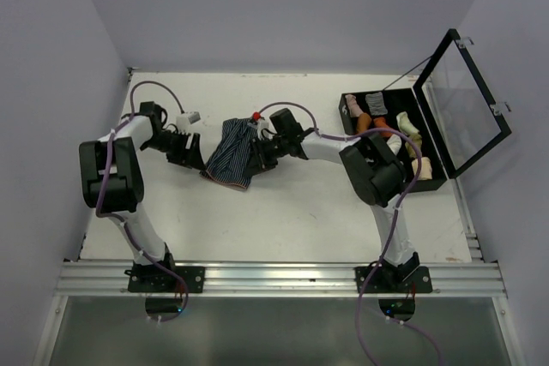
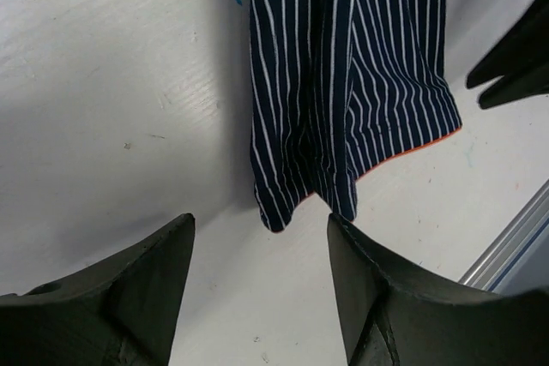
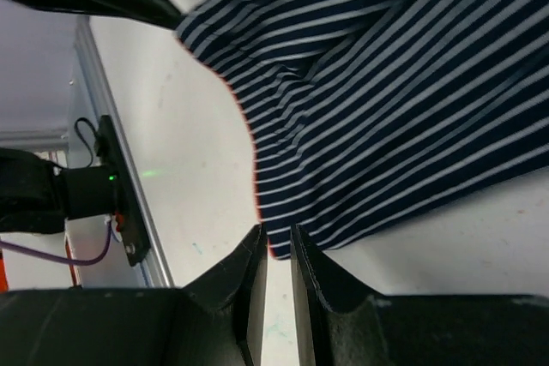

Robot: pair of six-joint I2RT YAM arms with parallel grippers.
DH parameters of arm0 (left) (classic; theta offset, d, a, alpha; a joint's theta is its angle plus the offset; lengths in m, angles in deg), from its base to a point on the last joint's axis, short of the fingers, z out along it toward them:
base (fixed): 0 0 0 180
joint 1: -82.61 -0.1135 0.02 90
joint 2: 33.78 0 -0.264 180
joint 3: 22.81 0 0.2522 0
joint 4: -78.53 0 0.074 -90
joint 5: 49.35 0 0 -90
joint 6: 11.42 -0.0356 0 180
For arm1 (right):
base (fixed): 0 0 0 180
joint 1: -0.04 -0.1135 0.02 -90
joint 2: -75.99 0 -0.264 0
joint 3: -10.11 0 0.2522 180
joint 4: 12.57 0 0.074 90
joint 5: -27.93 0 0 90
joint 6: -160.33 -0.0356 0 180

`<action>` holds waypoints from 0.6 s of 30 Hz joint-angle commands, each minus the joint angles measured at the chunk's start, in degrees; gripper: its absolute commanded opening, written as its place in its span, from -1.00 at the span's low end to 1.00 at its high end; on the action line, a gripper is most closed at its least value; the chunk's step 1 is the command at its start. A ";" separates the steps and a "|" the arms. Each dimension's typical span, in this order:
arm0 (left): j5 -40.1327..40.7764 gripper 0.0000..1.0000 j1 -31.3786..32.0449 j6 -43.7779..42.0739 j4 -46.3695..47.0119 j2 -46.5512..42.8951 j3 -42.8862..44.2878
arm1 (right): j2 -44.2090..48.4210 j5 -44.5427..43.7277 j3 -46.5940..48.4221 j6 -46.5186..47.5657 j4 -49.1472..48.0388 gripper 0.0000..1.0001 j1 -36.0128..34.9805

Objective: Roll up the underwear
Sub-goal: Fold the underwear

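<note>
Underwear (image 1: 233,152) hem under nearly shut, empty right pincer (image 3: 276,233); left pincer (image 2: 259,237) apart, empty. Advise pinching near corner, rolling evenly.

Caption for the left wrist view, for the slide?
Left tool open and empty, just short of the orange-trimmed hem of the navy striped underwear; white table beneath.

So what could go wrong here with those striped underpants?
The right gripper is over the orange-trimmed hem of the underwear, so the cloth could slip free. The left gripper stands open just short of the fabric, holding nothing; a pull might drag the bunched cloth instead of rolling it.
</note>
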 commanded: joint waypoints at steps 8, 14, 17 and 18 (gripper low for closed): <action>-7.79 0.30 -0.27 3.06 1.59 0.33 -0.61 | -2.55 -1.93 1.15 2.61 2.40 -0.58 -0.19; -14.90 0.40 -1.41 4.74 0.36 2.44 -0.87 | -2.20 -1.49 0.54 3.31 3.01 -0.59 -0.27; -15.88 0.44 -2.03 5.00 0.18 2.80 -1.83 | -2.11 -1.49 0.36 3.40 3.10 -0.59 -0.27; -16.14 0.44 -2.12 5.00 -0.08 3.06 -1.75 | -2.11 -1.31 0.45 3.40 3.10 -0.59 -0.27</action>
